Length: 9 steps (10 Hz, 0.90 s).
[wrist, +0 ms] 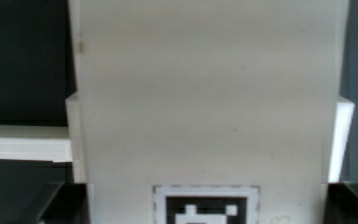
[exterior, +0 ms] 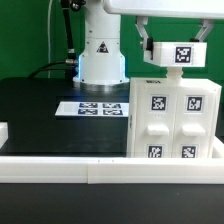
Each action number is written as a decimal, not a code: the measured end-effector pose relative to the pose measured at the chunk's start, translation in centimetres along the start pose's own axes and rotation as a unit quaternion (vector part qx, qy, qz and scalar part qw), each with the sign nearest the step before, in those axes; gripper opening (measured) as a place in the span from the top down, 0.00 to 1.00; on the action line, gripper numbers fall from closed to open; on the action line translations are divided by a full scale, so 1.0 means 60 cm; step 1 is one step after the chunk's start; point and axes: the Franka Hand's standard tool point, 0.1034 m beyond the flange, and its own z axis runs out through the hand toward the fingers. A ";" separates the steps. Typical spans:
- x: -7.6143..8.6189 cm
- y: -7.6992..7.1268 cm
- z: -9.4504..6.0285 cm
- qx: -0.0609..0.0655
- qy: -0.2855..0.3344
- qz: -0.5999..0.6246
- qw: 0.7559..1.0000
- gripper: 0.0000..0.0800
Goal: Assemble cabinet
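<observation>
The cabinet [exterior: 170,120] is a big white box with black-and-white tags on its front panels, standing on the black table at the exterior view's right. My gripper [exterior: 175,50] hangs just above it, shut on a white tagged top block [exterior: 180,53] that it holds level a little above the cabinet's top edge. In the wrist view the held block [wrist: 202,100] fills most of the picture, with its tag [wrist: 208,208] between my dark fingers [wrist: 51,205]. The cabinet's top is mostly hidden under the block.
The marker board [exterior: 95,107] lies flat on the table left of the cabinet. The white robot base [exterior: 100,55] stands behind it. A long white rail [exterior: 60,165] edges the front. A small white piece [exterior: 3,130] sits at the far left.
</observation>
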 end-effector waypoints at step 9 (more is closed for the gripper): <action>-0.002 0.000 0.010 0.000 0.017 -0.015 1.000 0.30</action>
